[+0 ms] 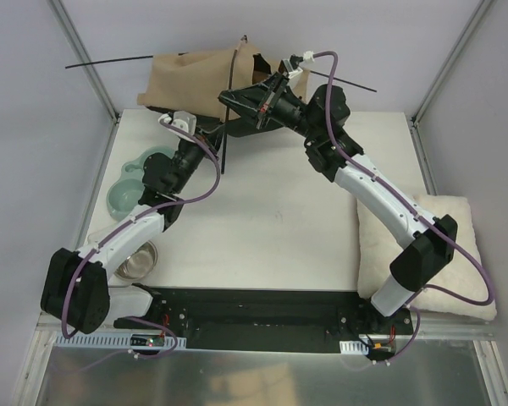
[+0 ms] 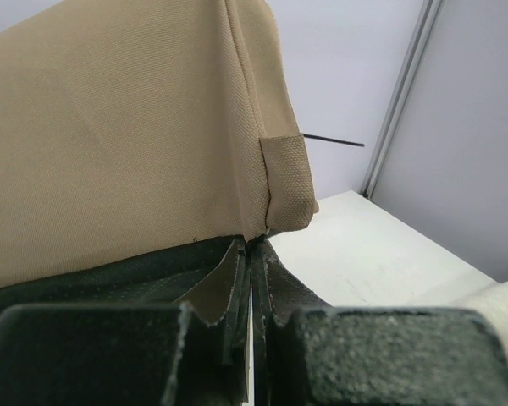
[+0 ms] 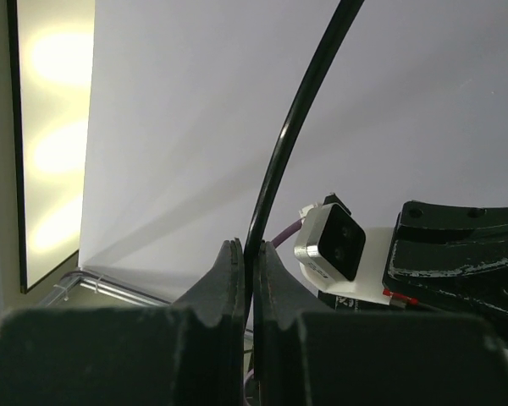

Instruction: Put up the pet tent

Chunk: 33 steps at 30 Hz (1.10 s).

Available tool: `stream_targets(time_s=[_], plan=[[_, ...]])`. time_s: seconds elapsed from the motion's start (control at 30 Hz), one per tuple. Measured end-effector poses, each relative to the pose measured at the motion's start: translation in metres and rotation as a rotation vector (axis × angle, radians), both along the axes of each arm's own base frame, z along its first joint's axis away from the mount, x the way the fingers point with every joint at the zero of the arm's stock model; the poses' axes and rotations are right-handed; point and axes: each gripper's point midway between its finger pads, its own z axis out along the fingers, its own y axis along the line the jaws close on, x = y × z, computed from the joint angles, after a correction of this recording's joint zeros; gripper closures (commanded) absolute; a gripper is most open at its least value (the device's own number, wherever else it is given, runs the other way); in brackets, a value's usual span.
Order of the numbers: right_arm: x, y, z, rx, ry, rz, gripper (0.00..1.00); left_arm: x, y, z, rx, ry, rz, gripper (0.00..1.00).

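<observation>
Pet tent [image 1: 195, 80], at far edge of table [image 1: 262, 220]: fabric is clenched by left gripper [image 2: 250, 254], black pole [image 3: 296, 110] is pinched by right gripper [image 3: 248, 254].

Top view: the arms cover the lower part of the pet tent [image 1: 186, 80] at upper centre. The left arm [image 1: 127, 233] hides part of a metal bowl [image 1: 140, 264] at lower left. Right wrist view: the pole [image 3: 296, 118] runs off the top edge. Left wrist view: a cushion [image 2: 501, 306] is clipped at lower right.
</observation>
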Motion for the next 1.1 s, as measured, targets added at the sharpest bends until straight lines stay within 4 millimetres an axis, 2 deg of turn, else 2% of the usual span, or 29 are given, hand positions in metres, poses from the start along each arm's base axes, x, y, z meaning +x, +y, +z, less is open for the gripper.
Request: stream_targets(time_s=[0.17, 0.37, 0.6, 0.7, 0.83, 0.97, 1.1], plan=[[-0.001, -0.002, -0.001, 0.013, -0.012, 0.017, 1.00, -0.005, 0.006, 0.000, -0.011, 0.031, -0.035, 1.00], [0.008, -0.001, -0.018, -0.052, -0.070, -0.022, 1.00, -0.010, 0.016, 0.002, -0.026, 0.105, -0.071, 1.00], [0.041, 0.008, -0.049, -0.136, -0.137, -0.137, 1.00, -0.014, 0.011, -0.002, -0.059, 0.225, -0.115, 1.00], [0.058, 0.016, -0.066, -0.173, -0.154, -0.204, 1.00, -0.013, 0.013, -0.011, -0.074, 0.284, -0.113, 1.00], [0.066, 0.027, -0.081, -0.217, -0.185, -0.259, 1.00, -0.013, 0.015, -0.024, -0.070, 0.364, -0.105, 1.00], [0.069, 0.034, -0.086, -0.260, -0.237, -0.336, 1.00, -0.017, 0.012, -0.020, -0.072, 0.423, -0.129, 1.00], [0.070, 0.038, -0.080, -0.276, -0.275, -0.407, 1.00, -0.022, 0.006, -0.012, -0.111, 0.474, -0.171, 1.00]])
